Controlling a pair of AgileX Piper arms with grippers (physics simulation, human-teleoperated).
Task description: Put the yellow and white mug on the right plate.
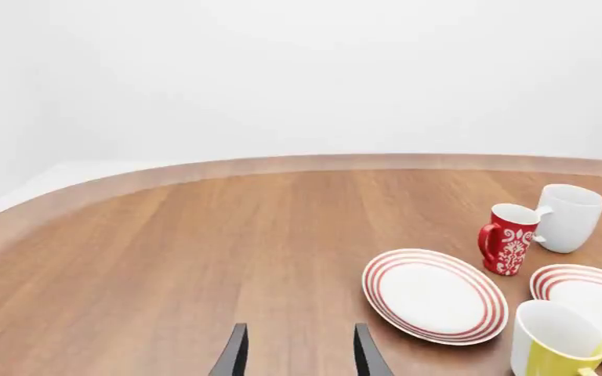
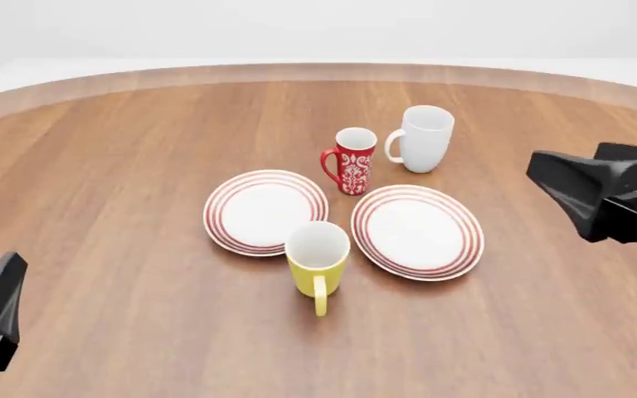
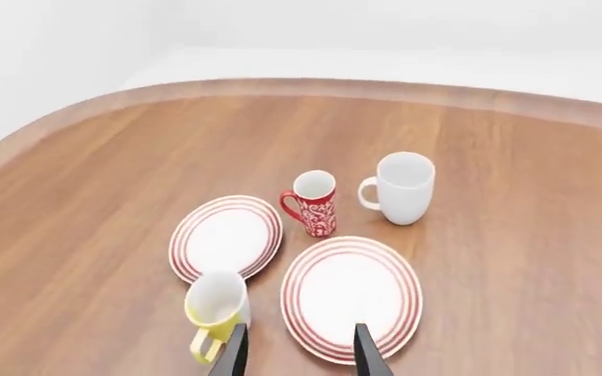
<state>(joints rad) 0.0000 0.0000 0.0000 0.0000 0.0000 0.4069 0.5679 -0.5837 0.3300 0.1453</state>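
Black fingers of my right gripper (image 3: 299, 352) stand apart with nothing between them, and in the right wrist view they hang above the near rim of the right plate (image 3: 351, 298), with the yellow and white mug (image 3: 215, 304) just beside them; I judge this arm is the one to use, because it is on the side of that plate and looks down at both things. My left gripper (image 1: 299, 352) also has its fingers apart and empty, above bare wood and well apart from the mug, so I would keep it out of the way. The yellow and white mug (image 2: 318, 255) stands upright on the table (image 2: 109, 166), not on any plate: it is between the two plates at their near side, touching or overlapping the edge of the left plate (image 2: 265, 211) in the front view and just beside the right plate (image 2: 417, 231). Its handle (image 2: 320, 297) points toward my side, which I think makes a grasp on the rim or on the handle possible from here. Beyond the mug, past both plates, the red mug (image 2: 351, 161) and the white mug (image 2: 423, 138) stand close together, so the short path to the right plate looks free.
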